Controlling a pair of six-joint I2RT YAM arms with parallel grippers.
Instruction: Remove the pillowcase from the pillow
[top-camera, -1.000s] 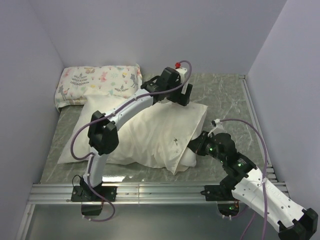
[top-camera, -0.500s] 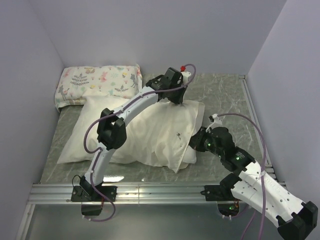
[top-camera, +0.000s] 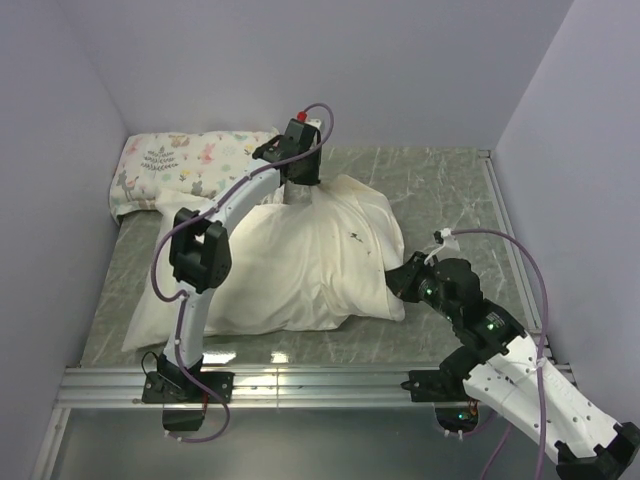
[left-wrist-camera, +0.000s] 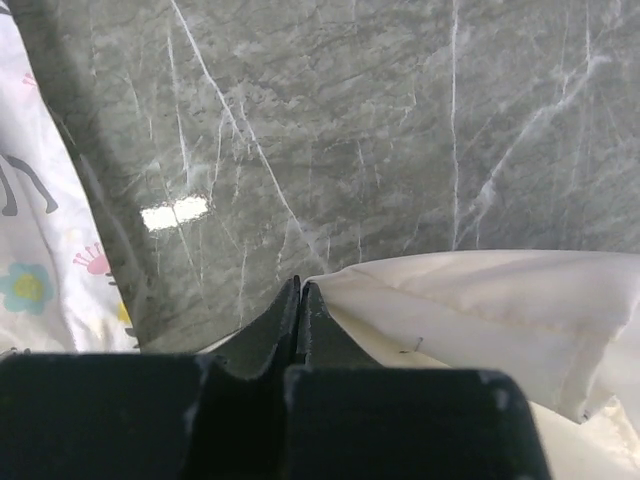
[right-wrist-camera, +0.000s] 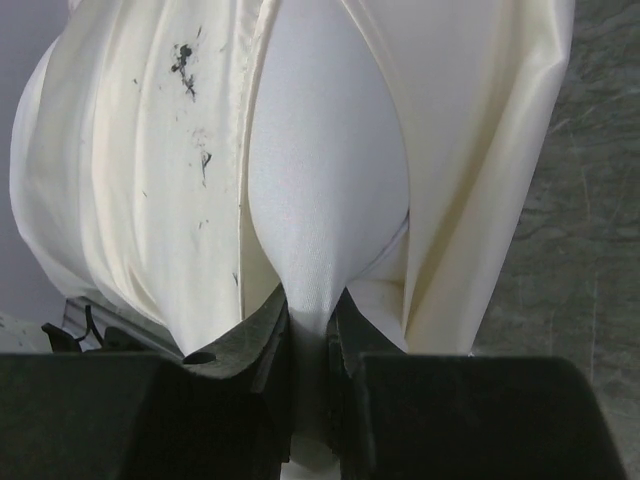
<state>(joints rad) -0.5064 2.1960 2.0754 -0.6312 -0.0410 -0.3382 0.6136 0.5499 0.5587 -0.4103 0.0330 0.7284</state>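
Now both arms are gripping bedding on the grey marbled tabletop (left-wrist-camera: 400, 120).
The left gripper (left-wrist-camera: 300, 300) is pinching shut on the far edge of the cream, slightly shiny fabric pillowcase (top-camera: 300, 260). The right gripper (right-wrist-camera: 310, 310) is clamping the plump white rectangular pillow (right-wrist-camera: 325, 200) bulging from its near-right opening.

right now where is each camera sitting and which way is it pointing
Top external: above and behind the bases, looking down on the table; both arms show, pillowcase between them.
Left wrist: on the left arm, looking along the shut left gripper at the table; pillowcase edge at its tip, floral pillow at left.
Right wrist: on the right arm, looking along the right gripper, shut on the pillow bulging from the pillowcase opening.
Shared: all three show the pillowcase; top and left wrist show the floral pillow.
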